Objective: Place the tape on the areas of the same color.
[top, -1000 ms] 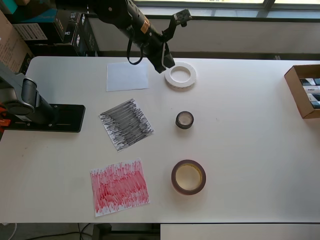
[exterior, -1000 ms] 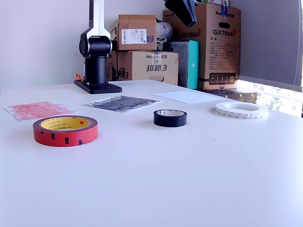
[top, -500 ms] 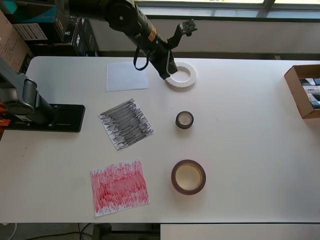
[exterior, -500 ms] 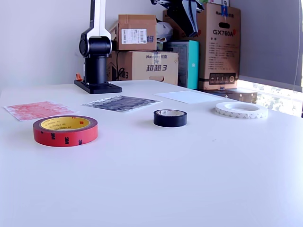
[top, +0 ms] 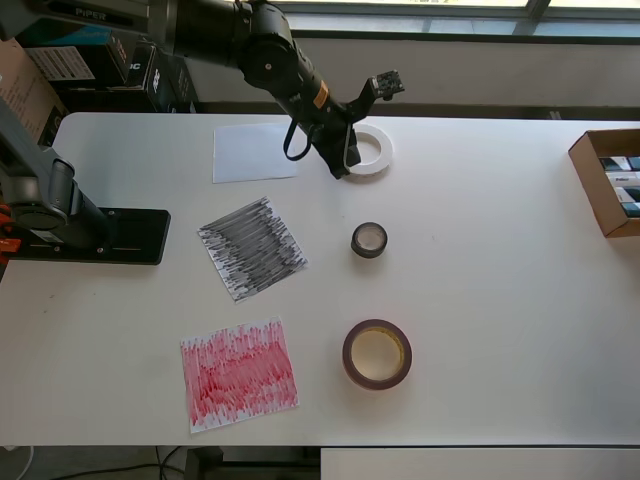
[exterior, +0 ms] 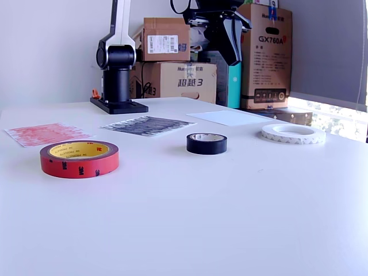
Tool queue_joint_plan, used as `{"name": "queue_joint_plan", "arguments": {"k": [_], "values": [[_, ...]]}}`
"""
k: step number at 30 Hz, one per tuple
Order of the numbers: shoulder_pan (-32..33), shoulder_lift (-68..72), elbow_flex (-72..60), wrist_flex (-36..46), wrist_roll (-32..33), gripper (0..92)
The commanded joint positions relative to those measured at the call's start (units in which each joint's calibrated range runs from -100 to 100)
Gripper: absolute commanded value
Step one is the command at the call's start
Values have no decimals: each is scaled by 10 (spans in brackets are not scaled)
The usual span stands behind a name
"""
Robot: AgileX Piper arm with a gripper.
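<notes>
Lower than a moment ago, the tool (exterior: 229,49) now hangs well above the bench (top: 500,300), its tip over the white ring's (top: 362,150) rim in the overhead view; it is clenched. All three rolls lie off their sheets: black roll (top: 369,239), red roll (top: 377,354), beside white sheet (top: 254,152), black sheet (top: 252,248), red sheet (top: 239,374).
</notes>
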Motion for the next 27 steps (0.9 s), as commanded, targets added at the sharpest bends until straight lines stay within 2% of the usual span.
{"name": "queue_joint_plan", "arguments": {"k": [1, 4, 8, 11, 17, 21, 27], "values": [[5, 8, 3, -2, 2, 11], [10, 21, 3, -2, 2, 23], [13, 37, 3, -4, 3, 103], [14, 49, 3, -34, 3, 128], [22, 83, -2, -82, 2, 130], [36, 109, -29, -84, 7, 131], [52, 132, -55, -76, 47, 131]]}}
